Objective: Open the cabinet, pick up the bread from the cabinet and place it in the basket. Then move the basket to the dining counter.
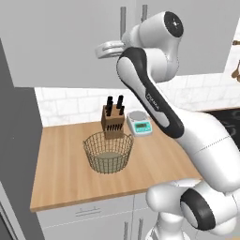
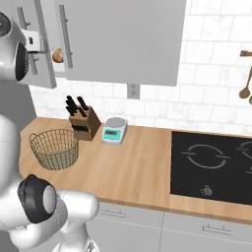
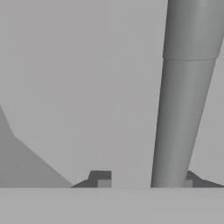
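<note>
At the upper left of the right base view, the light grey wall cabinet (image 2: 118, 39) door is seen part-open, and the golden-brown bread roll (image 2: 57, 55) is glimpsed in the gap. In the hand view, the vertical grey bar handle (image 3: 183, 96) is bracketed by the two-finger gripper (image 3: 144, 181); whether it is clenched cannot be told. The pull is best swung along the hinge arc. The tan wire basket (image 1: 108, 152) is seen mid-frame.

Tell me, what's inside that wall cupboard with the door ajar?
Through the gap of the cabinet a golden-brown bread shows on the shelf. The doors cover the rest of the inside, so anything else there is hidden.
</note>
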### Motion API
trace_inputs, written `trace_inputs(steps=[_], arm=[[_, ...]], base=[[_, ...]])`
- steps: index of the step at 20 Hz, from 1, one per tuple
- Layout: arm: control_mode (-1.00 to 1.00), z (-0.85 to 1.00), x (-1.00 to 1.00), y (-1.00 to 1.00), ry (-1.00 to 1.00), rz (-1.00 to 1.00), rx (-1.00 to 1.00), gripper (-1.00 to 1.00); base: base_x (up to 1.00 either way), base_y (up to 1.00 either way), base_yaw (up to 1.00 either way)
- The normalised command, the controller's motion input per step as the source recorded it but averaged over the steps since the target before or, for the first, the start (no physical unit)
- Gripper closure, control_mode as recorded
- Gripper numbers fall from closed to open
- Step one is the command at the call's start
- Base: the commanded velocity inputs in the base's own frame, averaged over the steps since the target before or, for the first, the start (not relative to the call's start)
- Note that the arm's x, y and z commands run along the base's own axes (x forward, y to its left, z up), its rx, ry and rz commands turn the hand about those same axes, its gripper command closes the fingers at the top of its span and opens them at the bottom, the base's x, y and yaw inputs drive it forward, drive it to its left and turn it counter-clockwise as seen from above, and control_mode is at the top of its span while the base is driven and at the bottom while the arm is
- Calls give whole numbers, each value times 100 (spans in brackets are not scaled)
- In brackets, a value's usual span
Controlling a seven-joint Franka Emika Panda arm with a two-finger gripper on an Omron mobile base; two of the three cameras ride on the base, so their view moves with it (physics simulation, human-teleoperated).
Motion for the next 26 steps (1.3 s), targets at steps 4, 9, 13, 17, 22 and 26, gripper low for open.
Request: trace_inputs(steps=[4, 9, 13, 17, 22, 26], arm=[[-100, 0, -94, 100, 1, 0, 0, 100], [-100, 0, -94, 100, 1, 0, 0, 100], [-100, 0, -84, 100, 5, 1, 0, 100], [-100, -10, -73, 100, 8, 1, 0, 100], [-100, -40, -53, 100, 6, 0, -2, 100], [-100, -61, -39, 100, 4, 0, -4, 100]], base=[[0, 0, 0], [0, 0, 0], [0, 0, 0], [0, 0, 0], [0, 0, 0], [0, 0, 0]])
